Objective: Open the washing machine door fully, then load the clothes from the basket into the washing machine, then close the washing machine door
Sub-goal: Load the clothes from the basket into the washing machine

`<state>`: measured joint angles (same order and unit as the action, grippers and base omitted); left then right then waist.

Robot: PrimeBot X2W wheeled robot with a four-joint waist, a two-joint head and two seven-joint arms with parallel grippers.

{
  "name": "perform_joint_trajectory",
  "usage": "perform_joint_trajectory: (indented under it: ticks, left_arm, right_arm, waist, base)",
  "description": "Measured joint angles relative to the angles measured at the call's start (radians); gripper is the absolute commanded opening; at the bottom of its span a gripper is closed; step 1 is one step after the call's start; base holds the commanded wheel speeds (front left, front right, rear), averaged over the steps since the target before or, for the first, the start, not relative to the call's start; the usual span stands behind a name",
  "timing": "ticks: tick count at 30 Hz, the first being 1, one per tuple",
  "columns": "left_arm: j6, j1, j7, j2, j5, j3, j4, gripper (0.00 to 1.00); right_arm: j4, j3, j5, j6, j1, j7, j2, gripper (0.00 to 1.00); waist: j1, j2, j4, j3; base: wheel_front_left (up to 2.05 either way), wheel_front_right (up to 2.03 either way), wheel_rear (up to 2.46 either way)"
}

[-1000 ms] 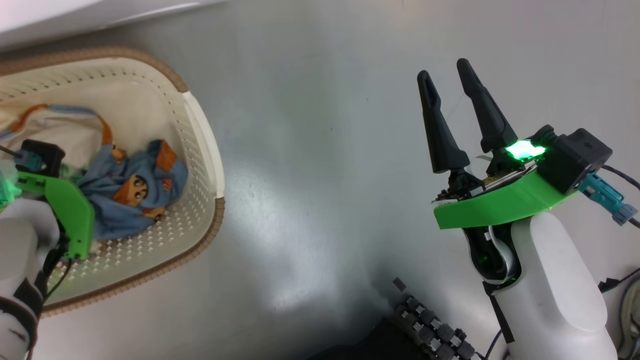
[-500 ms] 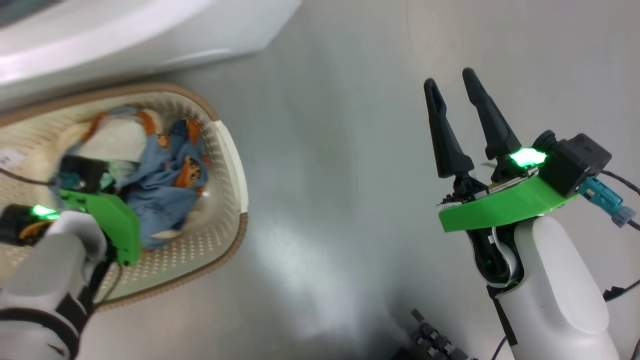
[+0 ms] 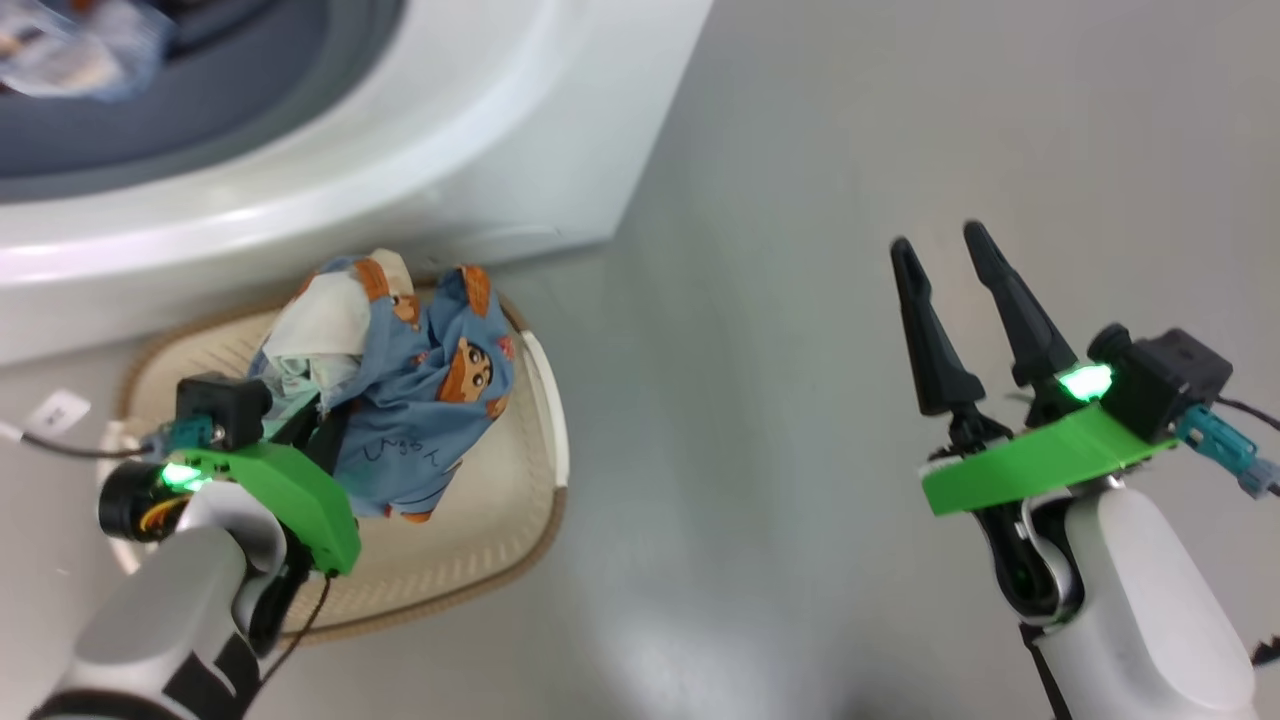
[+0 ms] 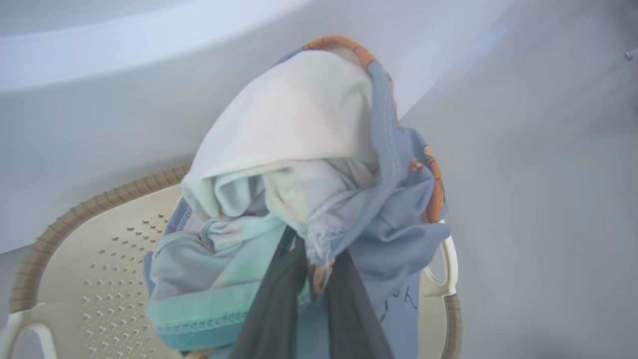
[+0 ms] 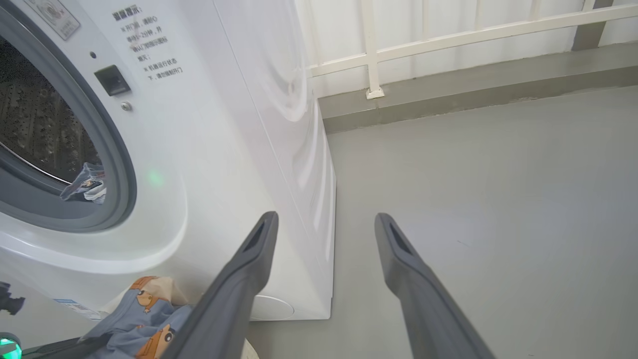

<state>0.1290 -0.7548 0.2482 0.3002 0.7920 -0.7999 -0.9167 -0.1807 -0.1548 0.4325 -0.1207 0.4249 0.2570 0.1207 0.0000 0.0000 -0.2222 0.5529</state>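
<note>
Lifting the next bundle out: door step looks done, we're mid-loading.
Our left gripper (image 4: 311,249) is clamped on the bunched blue clothes (image 3: 420,400), hanging just above the basket (image 3: 548,400); right gripper (image 3: 936,238) hovers apart, fingers spread wide, holding nothing. Beyond, the washing machine (image 3: 450,150) has its drum mouth (image 5: 45,124) unobstructed, one garment (image 5: 84,182) inside. Left: drop this bundle in, shut the door.

1. Left gripper (image 3: 325,430): fingers closed into the clothes (image 3: 420,395), a blue bundle with orange-brown cartoon figures and a white patch.
2. Basket (image 3: 490,540): cream, brown-rimmed, beneath that claw and its bundle.
3. Washing machine (image 3: 450,150): white, beyond the claw's tips; grey gasket (image 3: 200,110) visible.
4. Right gripper (image 3: 936,240): fingers spread, well to the first claw's right, over grey floor (image 3: 760,350).
</note>
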Motion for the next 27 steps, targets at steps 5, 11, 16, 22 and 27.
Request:
perform_joint_trajectory:
  ticks: [5, 11, 16, 22, 27]
  left_arm:
    - [-0.004, 0.119, 0.002, -0.004, -0.038, 0.135, 0.142, 0.00]
    - [-0.010, 0.267, 0.002, -0.044, -0.079, 0.306, 0.309, 0.00]
    - [-0.010, 0.366, 0.003, -0.090, -0.143, 0.418, 0.449, 0.00]
    - [-0.010, 0.461, 0.003, -0.126, -0.205, 0.526, 0.570, 0.00]
    - [-0.012, 0.503, 0.003, -0.149, -0.245, 0.583, 0.631, 0.00]
  right_arm:
    - [-0.013, 0.007, 0.002, 0.000, -0.044, 0.000, 0.023, 1.00]
    - [-0.028, 0.014, 0.013, 0.000, -0.112, 0.000, 0.046, 1.00]
    - [-0.030, 0.029, 0.021, 0.000, -0.166, 0.000, 0.056, 1.00]
    - [-0.030, 0.030, 0.038, 0.000, -0.204, 0.000, 0.064, 1.00]
    - [-0.028, 0.030, 0.039, 0.000, -0.210, 0.000, 0.070, 1.00]
  waist:
    - [0.0000, 0.0000, 0.032, -0.087]
    - [0.0000, 0.0000, 0.074, -0.191]
    - [0.0000, 0.0000, 0.112, -0.272]
    - [0.0000, 0.0000, 0.153, -0.357]
    - [0.0000, 0.0000, 0.172, -0.403]
  base:
    - [0.00, 0.00, 0.00]
    - [0.00, 0.00, 0.00]
    - [0.00, 0.00, 0.00]
    - [0.00, 0.00, 0.00]
    - [0.00, 0.00, 0.00]
